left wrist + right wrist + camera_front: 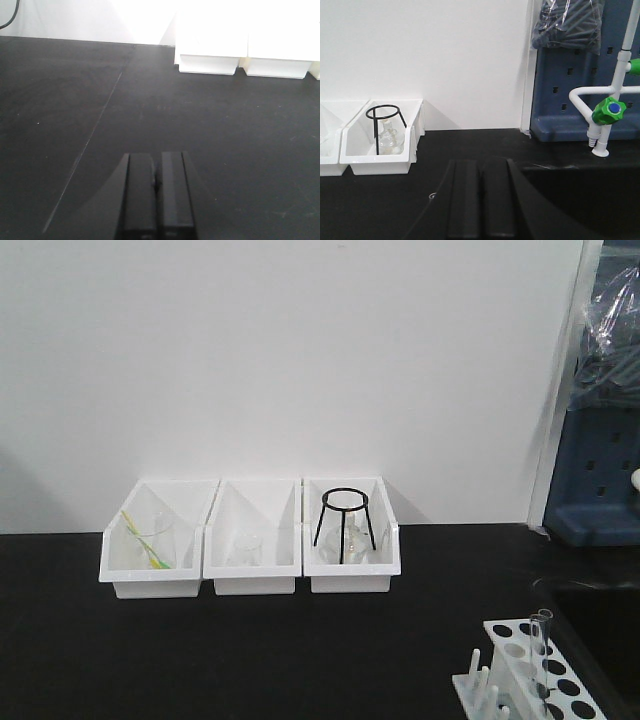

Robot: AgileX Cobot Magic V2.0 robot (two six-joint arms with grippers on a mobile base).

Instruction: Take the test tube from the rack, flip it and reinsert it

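front view faces the wall over the black table (200, 660); both wrist views look low along it toward the white bins (250, 550), which all three views share.

Matte black tabletop (250, 650) under three white plastic bins (252, 537); a thin black wire tripod stand (345, 525) in the right bin; the white plastic rack (535, 680) dotted with dark round holes; a clear glass test tube (541, 655); a bright green tap knob (608, 110) on white piping
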